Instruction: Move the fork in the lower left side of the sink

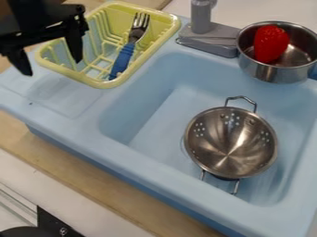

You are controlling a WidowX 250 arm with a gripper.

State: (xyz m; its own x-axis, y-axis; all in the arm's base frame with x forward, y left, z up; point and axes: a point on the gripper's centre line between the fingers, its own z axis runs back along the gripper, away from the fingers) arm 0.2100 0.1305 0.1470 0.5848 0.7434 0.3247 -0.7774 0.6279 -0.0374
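Note:
The black gripper [52, 68] hangs at the upper left, over the sink unit's left ledge and the near left end of the drying rack. Its two fingers are spread wide, with nothing held between them. To its right, the fork [125, 53] lies in the yellow-green rack [46, 60], blue handle toward the camera and metal tines pointing to the back. In the middle and right is the light blue sink [155, 109], its lower left side to the left of a metal colander.
The metal colander [231, 142] with wire handles occupies the basin's right part. A grey faucet [201, 18] stands behind the basin. Beside it at the upper right, a metal pot [272, 72] holds a red strawberry [270, 43].

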